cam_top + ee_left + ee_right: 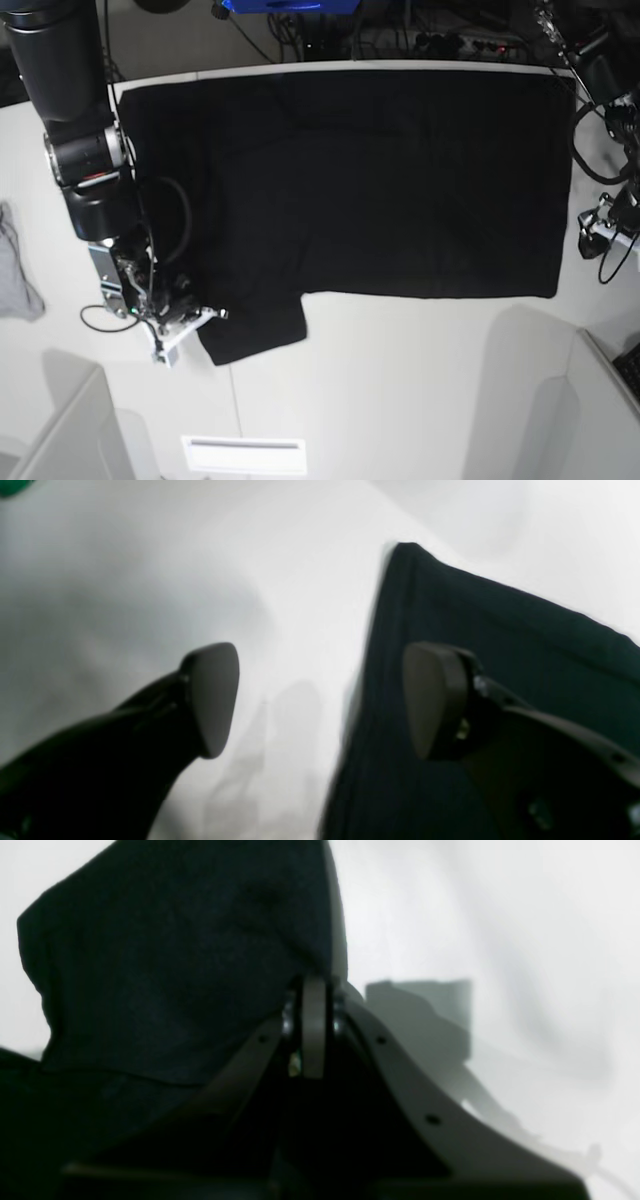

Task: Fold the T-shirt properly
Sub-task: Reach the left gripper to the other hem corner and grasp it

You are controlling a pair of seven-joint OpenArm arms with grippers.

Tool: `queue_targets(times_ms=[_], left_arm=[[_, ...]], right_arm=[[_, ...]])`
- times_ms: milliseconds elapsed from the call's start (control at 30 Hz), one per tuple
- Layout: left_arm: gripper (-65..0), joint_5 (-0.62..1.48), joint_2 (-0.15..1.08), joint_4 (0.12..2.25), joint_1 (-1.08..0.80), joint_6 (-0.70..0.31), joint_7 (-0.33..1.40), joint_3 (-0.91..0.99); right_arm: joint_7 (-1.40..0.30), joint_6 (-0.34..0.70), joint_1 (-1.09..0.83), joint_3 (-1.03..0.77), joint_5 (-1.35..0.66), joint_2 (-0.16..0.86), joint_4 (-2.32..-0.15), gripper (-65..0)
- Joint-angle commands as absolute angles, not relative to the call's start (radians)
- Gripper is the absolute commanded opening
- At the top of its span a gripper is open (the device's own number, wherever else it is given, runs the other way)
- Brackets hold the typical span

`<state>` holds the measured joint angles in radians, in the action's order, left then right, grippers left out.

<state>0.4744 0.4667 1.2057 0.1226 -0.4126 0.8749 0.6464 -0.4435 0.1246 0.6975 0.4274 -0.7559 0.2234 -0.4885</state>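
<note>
A: Well, near the front edge the right gripper (313, 1027) had its pads pressed together on the sleeve of the T-shirt (350, 180), pinching the black cloth right by the shoulder.

B: And the shirt's body?

A: It lay flat on the white table (400, 400), long axis running side to side, sleeve poking toward the camera on the right arm's side.

B: So the fold hinged on that arm?

A: I'd say so; the sleeve was already in its grip, the cloth still flat beyond the fingertips.

B: The other one?

A: Farther off, the left gripper (320, 700) hung with fingers spread wide, nothing between them, the shirt's edge just beside one pad (430, 700).
</note>
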Motion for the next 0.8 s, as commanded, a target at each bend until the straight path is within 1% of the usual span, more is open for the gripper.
queue_targets(times_ms=[0,100,167,233,333,467,767], left_arm=[[-15.6,0.43,0.49,1.182,0.182,-0.414,0.858,0.627],[-15.6,0.272,0.484,1.061,0.32,-0.418,0.855,0.584],[-15.6,0.243,0.483,0.993,0.381,-0.418,0.84,0.579],[-15.6,0.232,0.483,0.928,0.43,-0.418,0.789,0.564],[-15.6,0.234,0.486,0.817,0.493,-0.418,0.714,0.47],[-15.6,0.24,0.486,0.694,0.556,-0.418,0.636,0.403],[-15.6,0.234,0.473,0.486,0.648,-0.415,0.526,0.308]], right_arm=[[-0.444,0.125,0.725,0.424,-0.756,0.228,-0.499,-65.0],[-0.446,0.125,0.727,0.424,-0.756,0.228,-0.501,-65.0],[-0.446,0.125,0.728,0.424,-0.756,0.228,-0.501,-65.0],[-0.446,0.125,0.728,0.424,-0.756,0.228,-0.501,-65.0],[-0.446,0.125,0.728,0.424,-0.756,0.228,-0.501,-65.0],[-0.446,0.125,0.728,0.424,-0.756,0.228,-0.501,-65.0],[-0.446,0.125,0.728,0.424,-0.756,0.228,-0.501,-65.0]])
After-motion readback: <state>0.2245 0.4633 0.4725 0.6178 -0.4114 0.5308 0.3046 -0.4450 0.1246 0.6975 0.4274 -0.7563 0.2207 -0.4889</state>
